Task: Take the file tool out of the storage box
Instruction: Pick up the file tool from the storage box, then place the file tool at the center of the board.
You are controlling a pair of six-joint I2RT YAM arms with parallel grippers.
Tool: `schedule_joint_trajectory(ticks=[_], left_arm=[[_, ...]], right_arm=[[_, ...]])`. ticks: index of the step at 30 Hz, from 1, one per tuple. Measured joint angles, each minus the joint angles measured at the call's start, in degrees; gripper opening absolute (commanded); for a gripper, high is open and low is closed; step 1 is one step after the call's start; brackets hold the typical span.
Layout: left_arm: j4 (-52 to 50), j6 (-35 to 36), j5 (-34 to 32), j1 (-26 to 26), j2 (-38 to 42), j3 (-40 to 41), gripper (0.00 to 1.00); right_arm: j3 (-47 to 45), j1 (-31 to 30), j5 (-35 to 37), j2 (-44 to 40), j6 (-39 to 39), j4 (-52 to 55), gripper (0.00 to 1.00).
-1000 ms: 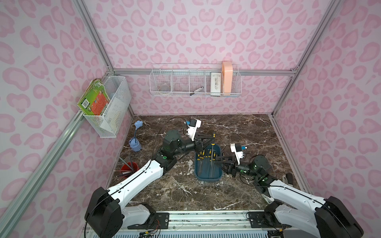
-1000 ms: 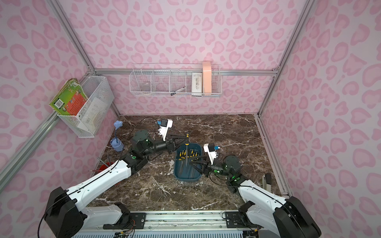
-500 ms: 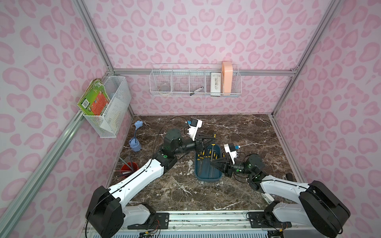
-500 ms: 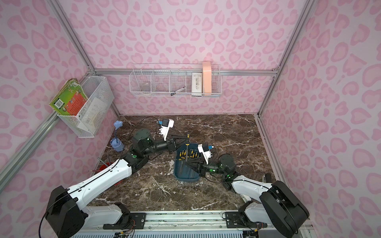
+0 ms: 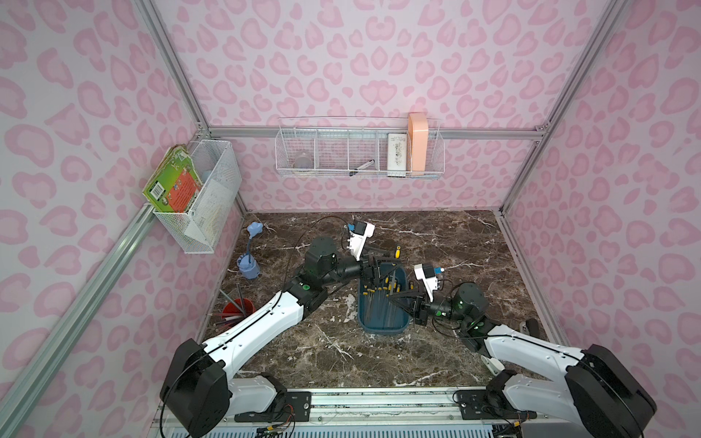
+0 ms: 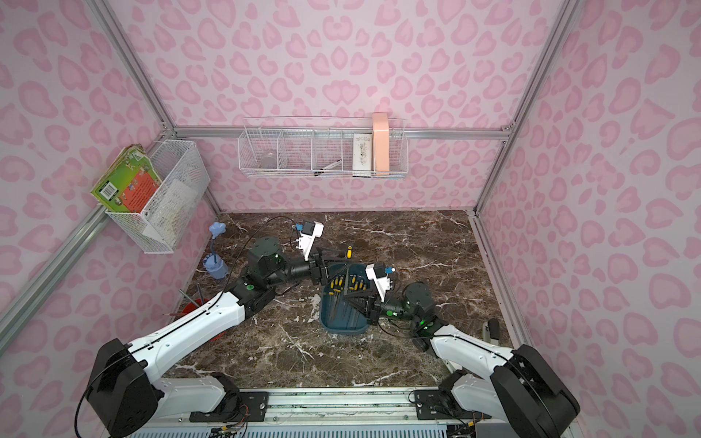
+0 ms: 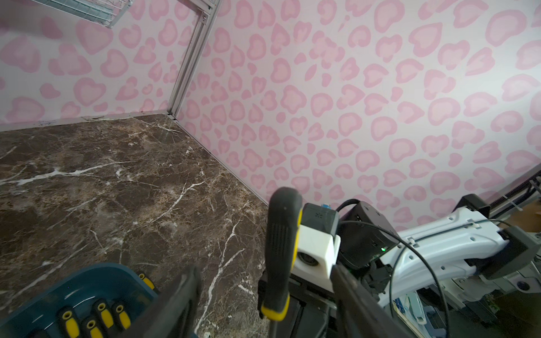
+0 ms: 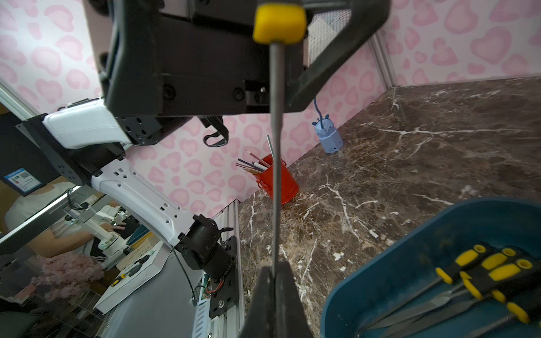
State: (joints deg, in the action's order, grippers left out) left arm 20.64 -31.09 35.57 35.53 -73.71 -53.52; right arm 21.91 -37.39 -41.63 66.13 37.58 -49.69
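Storage box (image 5: pixel 383 330) on brown marble (image 5: pixel 455 242) — pink walls (image 5: pixel 379 57)

- Arms: two, the left arm (image 5: pixel 265 322) at lower left and the right arm (image 5: pixel 531 347) at lower right.
- Box (image 5: pixel 383 329): one, lower centre.
- File (image 5: pixel 397 251) held in the air: one.
- Files (image 8: pixel 494 270) lying in the box: at least four handles show, but the exact count cannot be told.
- Baskets: two, a basket (image 5: pixel 358 151) at upper centre and a basket (image 5: pixel 212 197) at left.
- Pot (image 5: pixel 238 308): one.
- Blue holder (image 5: pixel 248 267): one.
- Book (image 5: pixel 172 186): one.
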Motion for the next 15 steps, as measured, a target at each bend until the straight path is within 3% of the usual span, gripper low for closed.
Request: schedule_joint_trajectory(ticks=[4, 8, 11, 15], left_arm=[[-2.45, 0.87, -3.21, 0.0, 1.31, 1.01, 0.78], [-8.7, 1.92, -8.83, 0.07, 1.49, 0.0, 0.78], [-13.99, 3.32, -12.94, 0.07, -0.72, -1.75, 0.77], [-19.04, 4.48, -15.04, 0.07, -5.49, -3.02, 0.75]], right_arm=[[2.1, 0.11, 6.6, -5.38, -1.42, 13.44, 0.0], [9.92, 0.26, 20.02, -8.33, -3.37, 35.8, 0.0], [15.43, 0.57, 29.44, -8.13, -4.63, 51.91, 0.0], [17.9, 1.4, 36.5, -5.07, -5.03, 65.51, 0.0]])
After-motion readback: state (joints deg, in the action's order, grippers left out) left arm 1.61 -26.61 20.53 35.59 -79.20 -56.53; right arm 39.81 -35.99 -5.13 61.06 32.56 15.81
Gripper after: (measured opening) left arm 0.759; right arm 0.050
